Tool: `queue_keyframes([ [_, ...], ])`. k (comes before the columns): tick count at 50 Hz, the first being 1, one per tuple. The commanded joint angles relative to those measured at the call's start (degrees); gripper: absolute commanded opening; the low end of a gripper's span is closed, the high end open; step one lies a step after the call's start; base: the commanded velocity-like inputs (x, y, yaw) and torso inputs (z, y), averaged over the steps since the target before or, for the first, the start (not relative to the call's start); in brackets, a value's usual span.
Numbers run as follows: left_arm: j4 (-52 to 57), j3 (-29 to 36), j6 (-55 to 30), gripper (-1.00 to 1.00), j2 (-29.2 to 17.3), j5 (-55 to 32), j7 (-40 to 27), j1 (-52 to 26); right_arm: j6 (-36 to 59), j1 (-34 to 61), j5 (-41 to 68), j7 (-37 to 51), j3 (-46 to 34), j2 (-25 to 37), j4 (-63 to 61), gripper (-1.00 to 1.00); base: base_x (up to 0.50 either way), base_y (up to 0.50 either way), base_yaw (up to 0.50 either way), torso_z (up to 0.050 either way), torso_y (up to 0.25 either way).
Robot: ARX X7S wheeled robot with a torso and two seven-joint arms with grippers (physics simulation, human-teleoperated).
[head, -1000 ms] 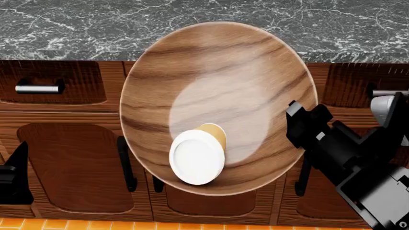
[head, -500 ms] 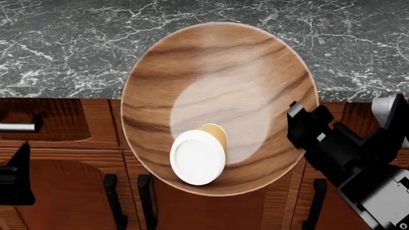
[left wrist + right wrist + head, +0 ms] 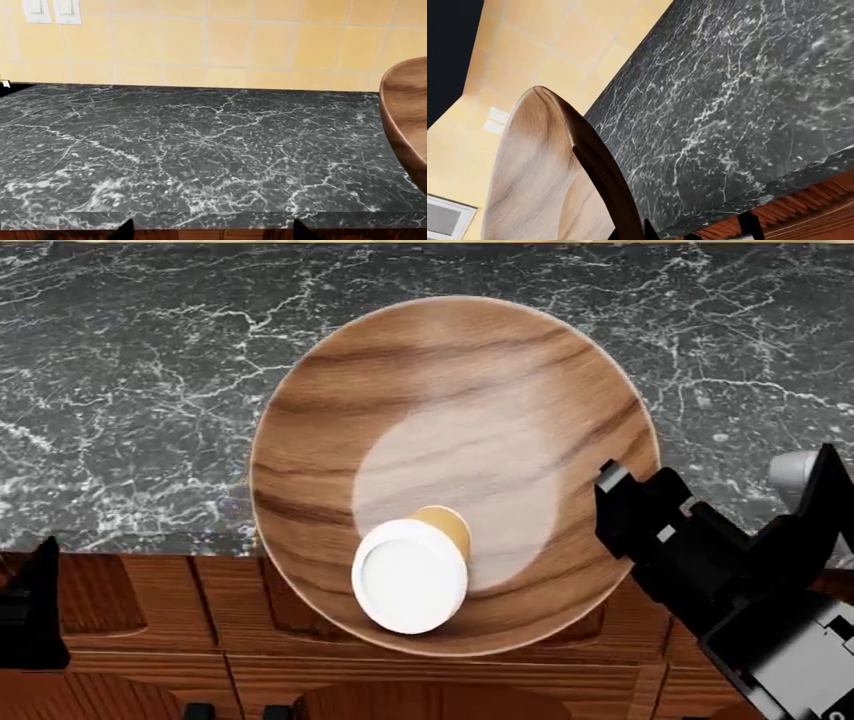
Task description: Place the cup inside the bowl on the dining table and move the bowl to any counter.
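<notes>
Large round wooden bowl held over the black white-veined marble counter.
A small tan white-lidded cup is seen inside it; the rim is gripped by the right gripper.

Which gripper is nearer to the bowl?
Right. The right gripper is at the bowl rim's right edge; the left gripper sits far off to the bowl's left, apart from it.

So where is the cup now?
In the head view, the cup lies inside the bowl, near its closest rim, left of the right gripper.
</notes>
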Motion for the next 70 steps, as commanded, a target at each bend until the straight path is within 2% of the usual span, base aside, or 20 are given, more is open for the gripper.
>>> queue_keyframes([
  [1,0.0,0.1,0.1,1.0,0.0,0.0,-0.1,0.0,-0.4,0.0,1.2,-0.6,0.6,0.0,-0.3,-1.0,0.5,0.0,0.0,0.0,0.0],
  [30,-0.1,0.2,0.7,1.0,-0.1,0.2,0.0,0.6,-0.6,0.2,1.0,-1.0,-0.1,0.0,-0.1,-1.0,0.49,0.0,0.0,0.0,0.001],
  [49,-0.2,0.2,1.0,1.0,-0.2,0.2,0.0,0.8,0.1,-1.8,1.9,0.4,-0.7,-0.4,1.4,-1.0,0.0,0.0,0.0,0.0,0.001],
  [70,-0.3,0.2,2.0,1.0,0.2,0.6,-0.1,2.0,-1.4,1.1,-1.6,-1.8,-3.7,-2.5,8.1,-1.0,0.0,0.0,0.0,0.0,0.0],
])
